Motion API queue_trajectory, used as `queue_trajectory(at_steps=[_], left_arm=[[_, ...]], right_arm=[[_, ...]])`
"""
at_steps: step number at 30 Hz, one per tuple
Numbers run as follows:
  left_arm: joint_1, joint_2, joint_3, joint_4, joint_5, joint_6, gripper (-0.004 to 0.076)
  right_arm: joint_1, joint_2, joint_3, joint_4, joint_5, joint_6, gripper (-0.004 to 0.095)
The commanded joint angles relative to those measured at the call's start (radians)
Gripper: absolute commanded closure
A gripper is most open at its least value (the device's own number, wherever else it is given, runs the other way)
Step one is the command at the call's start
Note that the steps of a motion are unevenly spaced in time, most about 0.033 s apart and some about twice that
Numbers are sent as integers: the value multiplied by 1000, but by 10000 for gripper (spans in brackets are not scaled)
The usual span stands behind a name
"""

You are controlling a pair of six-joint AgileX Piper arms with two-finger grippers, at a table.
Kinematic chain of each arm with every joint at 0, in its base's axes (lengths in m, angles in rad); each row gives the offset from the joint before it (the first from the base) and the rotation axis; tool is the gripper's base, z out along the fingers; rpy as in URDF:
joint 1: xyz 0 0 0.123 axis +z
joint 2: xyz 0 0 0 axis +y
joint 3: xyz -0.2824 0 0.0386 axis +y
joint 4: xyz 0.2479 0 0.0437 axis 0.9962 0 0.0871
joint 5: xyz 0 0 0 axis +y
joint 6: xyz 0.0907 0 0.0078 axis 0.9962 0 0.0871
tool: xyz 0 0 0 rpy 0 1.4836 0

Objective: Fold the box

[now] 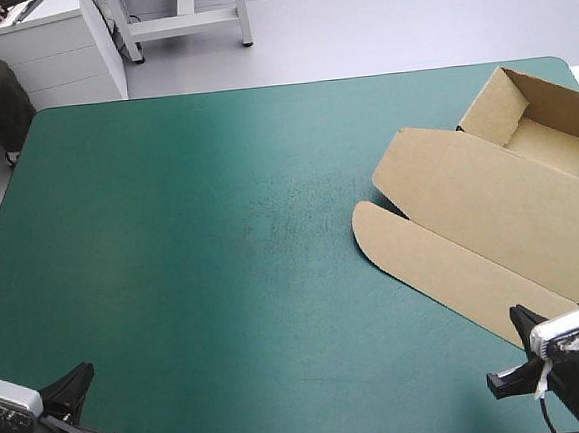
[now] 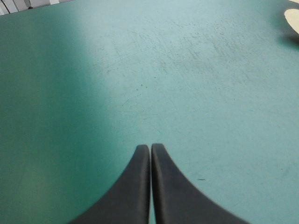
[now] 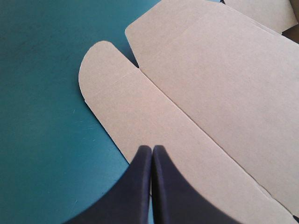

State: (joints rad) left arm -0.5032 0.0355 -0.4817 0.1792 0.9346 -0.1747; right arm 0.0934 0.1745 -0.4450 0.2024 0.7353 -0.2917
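The brown box [image 1: 490, 216] lies at the table's right side. Its tray [image 1: 554, 130] has walls raised near the far right corner, and the lid and rounded front flap [image 1: 413, 252] lie flat toward the middle. My right gripper [image 1: 508, 352] is at the near right, shut, its tip [image 3: 152, 148] over the near edge of the box's flat flap [image 3: 140, 112]; it does not touch the board. Near the front left corner, my left gripper [image 1: 84, 413] is shut [image 2: 150, 147] above bare cover, far from the box. In the left wrist view only a corner of the flap [image 2: 293, 19] shows.
The teal-green cover [image 1: 192, 254] stretches bare-faced from the left edge to the box. The box reaches the table's right edge and runs out of the high view there. The table's far edge [image 1: 289, 84] lies well beyond both grippers.
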Motion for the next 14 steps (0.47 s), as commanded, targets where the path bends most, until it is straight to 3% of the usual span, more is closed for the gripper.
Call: queue_trajectory(at_steps=[1,14], left_arm=[[-3,10,-21,4,-77,0,734],[-3,10,-21,4,-77,0,734]], right_arm=[[3,-43,12,9,-91,33,928],[3,-122,24,7,-88,59,928]])
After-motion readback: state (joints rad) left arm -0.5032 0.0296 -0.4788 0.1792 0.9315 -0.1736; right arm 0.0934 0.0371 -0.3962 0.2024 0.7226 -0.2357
